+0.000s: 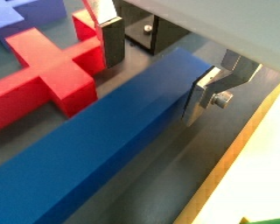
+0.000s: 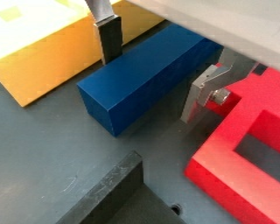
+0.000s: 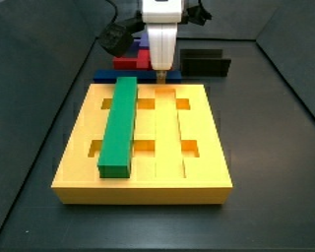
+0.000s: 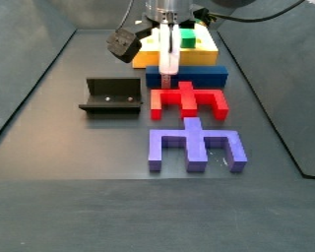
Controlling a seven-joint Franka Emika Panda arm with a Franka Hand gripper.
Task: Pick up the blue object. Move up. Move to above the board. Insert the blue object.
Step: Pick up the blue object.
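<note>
My gripper (image 2: 152,74) is low over the blue object (image 2: 149,76), with one finger on each long side of it. In both wrist views the pads stand close beside the bar, but I cannot tell if they touch it. The blue object lies flat on the dark floor, between the board (image 4: 200,51) and the red piece (image 4: 185,101). A green bar (image 3: 121,125) sits in a groove of the board
</note>
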